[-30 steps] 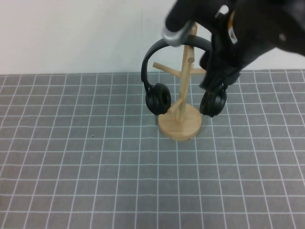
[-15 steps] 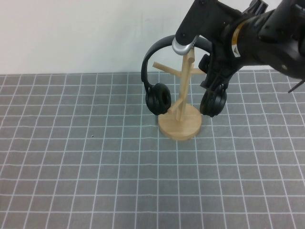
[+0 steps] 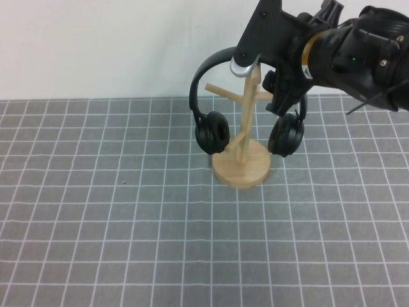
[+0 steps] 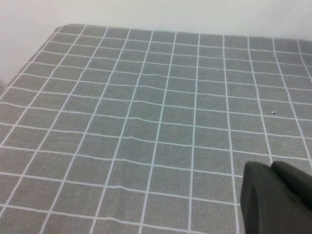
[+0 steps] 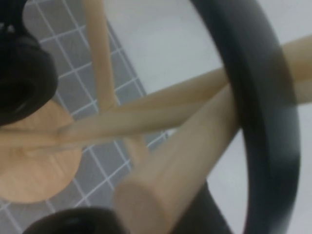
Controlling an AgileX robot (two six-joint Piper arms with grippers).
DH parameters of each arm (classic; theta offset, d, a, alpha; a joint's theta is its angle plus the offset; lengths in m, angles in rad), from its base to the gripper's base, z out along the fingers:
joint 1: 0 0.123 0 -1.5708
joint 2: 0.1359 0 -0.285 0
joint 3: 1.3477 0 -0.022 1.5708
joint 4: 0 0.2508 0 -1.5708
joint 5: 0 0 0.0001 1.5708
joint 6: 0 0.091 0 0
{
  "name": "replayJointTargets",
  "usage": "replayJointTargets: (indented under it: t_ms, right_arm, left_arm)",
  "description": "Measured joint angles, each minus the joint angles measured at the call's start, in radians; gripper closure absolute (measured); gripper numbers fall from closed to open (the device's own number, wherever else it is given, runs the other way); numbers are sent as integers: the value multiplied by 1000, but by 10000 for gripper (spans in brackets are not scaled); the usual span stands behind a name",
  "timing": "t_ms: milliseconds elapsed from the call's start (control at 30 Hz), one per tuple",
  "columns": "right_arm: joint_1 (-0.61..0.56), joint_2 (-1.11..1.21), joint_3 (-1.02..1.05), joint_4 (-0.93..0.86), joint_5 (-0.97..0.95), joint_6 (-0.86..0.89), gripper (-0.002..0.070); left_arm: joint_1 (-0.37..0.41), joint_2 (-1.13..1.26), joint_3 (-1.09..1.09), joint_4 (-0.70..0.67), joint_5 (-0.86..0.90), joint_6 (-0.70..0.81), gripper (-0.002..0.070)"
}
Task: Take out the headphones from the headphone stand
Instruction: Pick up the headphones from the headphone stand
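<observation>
The black headphones (image 3: 211, 132) hang on the pale wooden headphone stand (image 3: 241, 167), headband over the top, one ear cup on each side of the post. My right gripper (image 3: 246, 62) is at the top of the stand, right at the headband, and looks open. In the right wrist view the headband (image 5: 261, 97) arcs close by, with the stand's post and pegs (image 5: 161, 185) beside it. My left gripper (image 4: 279, 195) is shut and empty over bare mat, out of the high view.
A grey mat with a white grid (image 3: 128, 224) covers the table. A white wall (image 3: 96, 45) rises behind the stand. My right arm (image 3: 358, 57) reaches in from the upper right above the stand.
My right arm has moved down and over and is still moving, its gripper tip now at the top of the stand. The headphones and stand have not moved.
</observation>
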Motion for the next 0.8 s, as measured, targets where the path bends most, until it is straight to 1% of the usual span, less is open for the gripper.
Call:
replayJointTargets:
  t_ms: [133, 300, 367, 433, 667, 700, 733, 800]
  right_arm:
    - [-19, 15, 0, -12, -49, 2, 219]
    - [-38, 38, 0, -17, -63, 2, 220]
    - [-40, 41, 0, -17, -65, 2, 237]
    - [-42, 41, 0, -18, -65, 2, 288]
    - [-40, 41, 0, -18, -67, 2, 537]
    - [-26, -51, 0, -13, -65, 2, 568]
    - [-35, 35, 1, -11, -63, 2, 594]
    - [-22, 13, 1, -4, -56, 2, 631]
  left_arm:
    - [0, 0, 0, 0, 0, 0, 679]
    - [0, 0, 0, 0, 0, 0, 679]
    - [0, 0, 0, 0, 0, 0, 679]
    - [0, 0, 0, 0, 0, 0, 679]
    - [0, 0, 0, 0, 0, 0, 679]
    - [0, 0, 0, 0, 0, 0, 679]
    - [0, 0, 0, 0, 0, 0, 679]
    - [0, 0, 0, 0, 0, 0, 679]
